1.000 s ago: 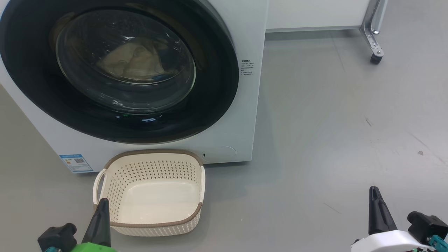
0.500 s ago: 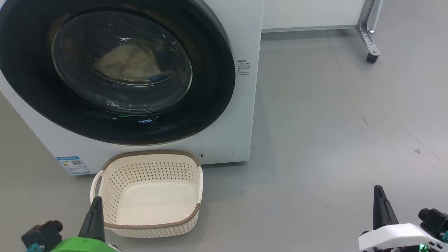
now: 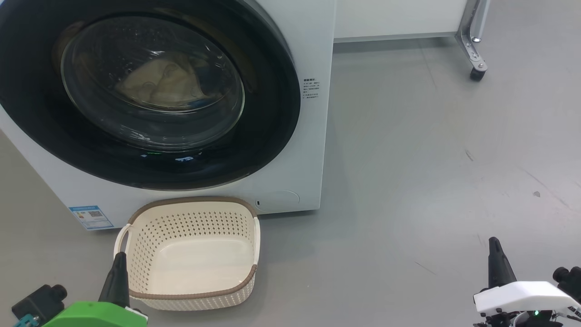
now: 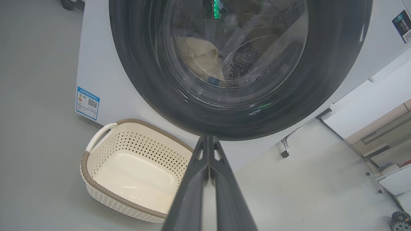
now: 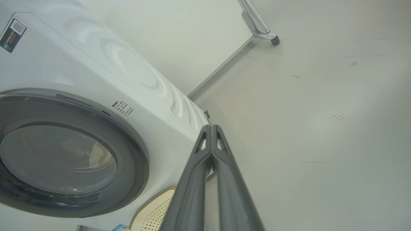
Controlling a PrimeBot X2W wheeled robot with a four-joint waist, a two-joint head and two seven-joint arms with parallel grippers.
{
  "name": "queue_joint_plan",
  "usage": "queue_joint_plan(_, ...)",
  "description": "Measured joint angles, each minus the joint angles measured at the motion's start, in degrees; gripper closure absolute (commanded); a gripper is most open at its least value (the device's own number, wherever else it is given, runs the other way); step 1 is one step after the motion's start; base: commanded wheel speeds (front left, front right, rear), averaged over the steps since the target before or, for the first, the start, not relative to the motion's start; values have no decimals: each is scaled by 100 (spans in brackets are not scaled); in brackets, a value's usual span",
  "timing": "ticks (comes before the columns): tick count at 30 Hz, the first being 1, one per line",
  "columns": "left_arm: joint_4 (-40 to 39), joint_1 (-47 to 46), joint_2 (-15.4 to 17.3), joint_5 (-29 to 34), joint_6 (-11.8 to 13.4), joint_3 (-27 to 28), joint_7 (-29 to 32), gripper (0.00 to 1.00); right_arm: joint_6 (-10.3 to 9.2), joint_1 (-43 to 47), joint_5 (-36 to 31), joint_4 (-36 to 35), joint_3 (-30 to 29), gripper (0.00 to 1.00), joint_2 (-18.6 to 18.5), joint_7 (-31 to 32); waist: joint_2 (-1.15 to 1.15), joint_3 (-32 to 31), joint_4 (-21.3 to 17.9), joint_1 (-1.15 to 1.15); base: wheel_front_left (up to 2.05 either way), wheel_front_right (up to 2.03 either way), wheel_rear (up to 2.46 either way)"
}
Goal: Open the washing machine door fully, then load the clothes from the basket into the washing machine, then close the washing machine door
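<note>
My left end effector (image 3: 119, 258) is at the near left, its two dark fingers pressed together at the tips and pinching nothing. In my head view its tip lies over the near left corner of the basket (image 3: 190, 294), and I cannot tell whether it touches. The basket stands upright on the grey floor (image 3: 431, 159), its far rim just in front of the washing machine (image 3: 313, 150), and its bare cream bottom shows. Just beyond its left handle, a small blue label sticker (image 3: 91, 217) sits low on the machine's white front.

Above the basket, the washing machine door (image 3: 272, 113) is closed, with its wide black rim lying flat against the front panel. The clothes (image 3: 159, 84) are inside the drum, a pale cream bundle seen through the bulging glass, a little above the bowl's middle. To the right of the door rim is a small block of printed text (image 3: 311, 88).

Further right the floor runs to a far white panel (image 3: 399, 18), with a metal leg on a black castor (image 3: 475, 72) beside it. At the near right my right end effector (image 3: 494, 241) points up over the floor, well apart from the machine and basket. Its fingers are also pressed together on nothing.
</note>
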Motion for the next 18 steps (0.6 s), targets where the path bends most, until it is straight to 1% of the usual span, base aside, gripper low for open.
queue_joint_plan(2, 11, -14, -3, -115, 0, 19, 37, 100, 40, -40, 159, 8, -19, 100, -2, 51, 0, -1, -10, 0, 0, 0, 0)
queue_joint_plan(6, 41, -63, -20, -422, -1, 52, 102, 100, 45, -66, 481, 66, -63, 100, -7, 113, 0, -3, -31, 0, 0, 0, 0)
queue_joint_plan(10, 73, -106, -47, -723, -4, 101, 171, 100, 92, -165, 795, 108, -100, 100, -16, 178, 0, -5, -51, 0, 0, 0, 0)
queue_joint_plan(15, 114, -121, -89, -1089, -9, 190, 293, 100, 96, -255, 1192, 174, -143, 100, -25, 277, 0, -8, -77, 0, 0, 0, 0)
queue_joint_plan(18, 119, -136, -94, -1201, -9, 209, 327, 100, 121, -277, 1348, 190, -152, 100, -26, 296, 0, -9, -87, 0, 0, 0, 0)
